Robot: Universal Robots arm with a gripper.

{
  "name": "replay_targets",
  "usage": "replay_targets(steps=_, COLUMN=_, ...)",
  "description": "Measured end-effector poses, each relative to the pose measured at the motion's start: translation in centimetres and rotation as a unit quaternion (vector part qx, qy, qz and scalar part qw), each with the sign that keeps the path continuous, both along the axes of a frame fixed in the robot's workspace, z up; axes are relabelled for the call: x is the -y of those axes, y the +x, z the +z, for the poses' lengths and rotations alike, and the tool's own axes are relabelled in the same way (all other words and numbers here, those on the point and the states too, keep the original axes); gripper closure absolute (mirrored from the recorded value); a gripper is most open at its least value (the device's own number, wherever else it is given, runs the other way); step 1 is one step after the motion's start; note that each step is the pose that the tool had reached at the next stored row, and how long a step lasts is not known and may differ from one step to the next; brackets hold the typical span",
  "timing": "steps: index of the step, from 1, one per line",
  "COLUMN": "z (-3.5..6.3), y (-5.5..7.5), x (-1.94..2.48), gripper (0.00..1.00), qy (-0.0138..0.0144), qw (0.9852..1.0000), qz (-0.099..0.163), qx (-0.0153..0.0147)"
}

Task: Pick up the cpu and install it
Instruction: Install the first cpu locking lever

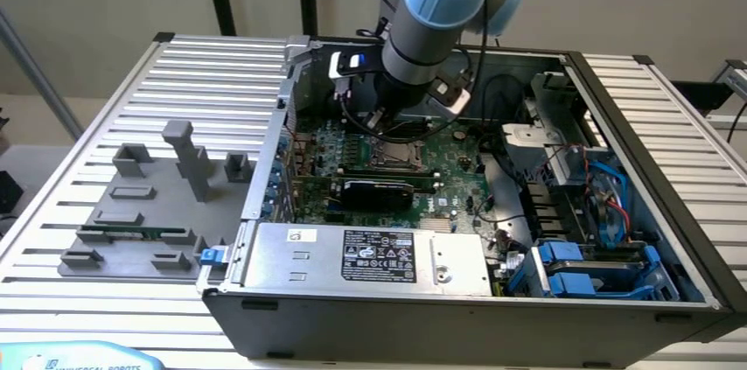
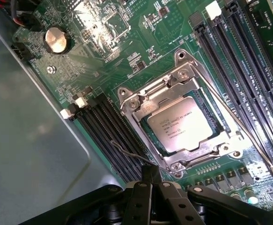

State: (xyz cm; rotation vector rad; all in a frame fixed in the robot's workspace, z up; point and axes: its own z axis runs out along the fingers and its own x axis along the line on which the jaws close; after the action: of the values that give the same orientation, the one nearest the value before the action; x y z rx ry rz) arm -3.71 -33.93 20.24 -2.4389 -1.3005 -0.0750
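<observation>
Clenched gripper near cpu seated in socket, chip print unreadable; "UNIVERSAL ROBOTS" legible on teal casing.

text: "universal robots" | on: blue panel | cpu print: illegible

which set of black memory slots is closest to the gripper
The set on the coin battery's side of the cpu socket; the shut gripper is by its end. The other set lies across the socket.
</observation>
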Motion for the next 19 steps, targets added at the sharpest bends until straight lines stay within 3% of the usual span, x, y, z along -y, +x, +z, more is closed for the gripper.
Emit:
replay_targets(steps=8, z=-0.04, y=0.1, x=-0.14, gripper=0.89, qy=-0.0014, qw=1.0, qz=0.0, qx=0.0)
replay_targets(steps=19, z=-0.2, y=1.6, x=-0.14, gripper=0.89, qy=-0.0015, qw=1.0, qz=0.001, qx=0.0)
